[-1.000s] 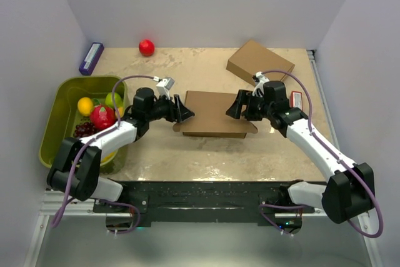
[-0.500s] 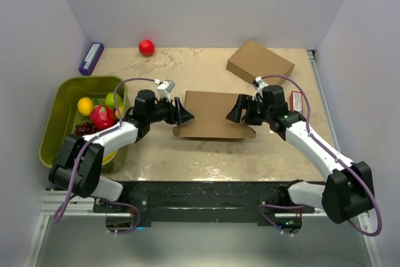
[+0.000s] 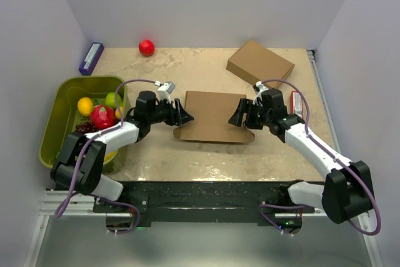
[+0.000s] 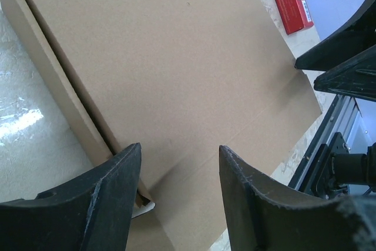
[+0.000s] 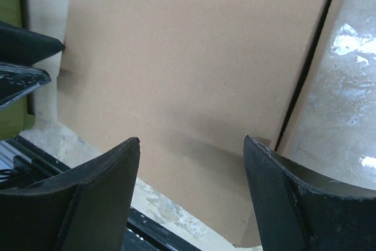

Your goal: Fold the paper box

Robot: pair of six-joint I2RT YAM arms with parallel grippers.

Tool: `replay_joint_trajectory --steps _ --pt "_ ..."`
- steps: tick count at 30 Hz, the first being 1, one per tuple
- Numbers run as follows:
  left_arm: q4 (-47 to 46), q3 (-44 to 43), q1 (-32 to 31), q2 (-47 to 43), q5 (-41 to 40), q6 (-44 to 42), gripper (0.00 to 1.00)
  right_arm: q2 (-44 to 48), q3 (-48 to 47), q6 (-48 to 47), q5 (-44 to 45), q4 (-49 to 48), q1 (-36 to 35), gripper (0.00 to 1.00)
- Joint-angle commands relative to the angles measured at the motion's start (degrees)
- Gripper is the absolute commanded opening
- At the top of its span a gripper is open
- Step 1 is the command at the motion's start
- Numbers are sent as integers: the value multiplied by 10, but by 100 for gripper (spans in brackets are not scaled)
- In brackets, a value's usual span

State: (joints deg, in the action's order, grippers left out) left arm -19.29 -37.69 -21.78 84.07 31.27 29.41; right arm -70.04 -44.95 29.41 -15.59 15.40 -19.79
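Note:
The paper box point(image 3: 212, 115) lies mid-table as a flat brown carton with its lid down and a flap sticking out along the near edge. My left gripper point(image 3: 185, 115) stands open at the box's left end, with its fingers point(image 4: 111, 192) over the lid point(image 4: 176, 57) and nothing clamped. At the right end my right gripper point(image 3: 236, 115) is also open, and its fingertips point(image 5: 267, 163) straddle the brown panel point(image 5: 194, 57) near its corner. Each wrist view shows the other gripper's dark fingers across the box.
A second, fully formed brown carton point(image 3: 260, 64) sits at the back right. A red packet point(image 3: 297, 101) lies beside the right arm. A green bin point(image 3: 62, 92) of fruit stands at the left. A red ball point(image 3: 146, 47) and a purple box point(image 3: 91, 57) lie at the back.
The right gripper has come slightly nearer and lower along the box's right end, and its jaws have narrowed a little. The box's near edge has shifted slightly toward me. The left gripper has barely moved.

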Motion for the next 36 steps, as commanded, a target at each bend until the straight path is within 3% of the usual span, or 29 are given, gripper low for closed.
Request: replay_joint_trajectory --steps 1,36 --pt "-11 5 1 10 -9 -7 60 8 12 -4 14 -10 3 74" --pt "-2 6 -7 38 -37 -22 61 -62 31 0 25 -46 3 74"
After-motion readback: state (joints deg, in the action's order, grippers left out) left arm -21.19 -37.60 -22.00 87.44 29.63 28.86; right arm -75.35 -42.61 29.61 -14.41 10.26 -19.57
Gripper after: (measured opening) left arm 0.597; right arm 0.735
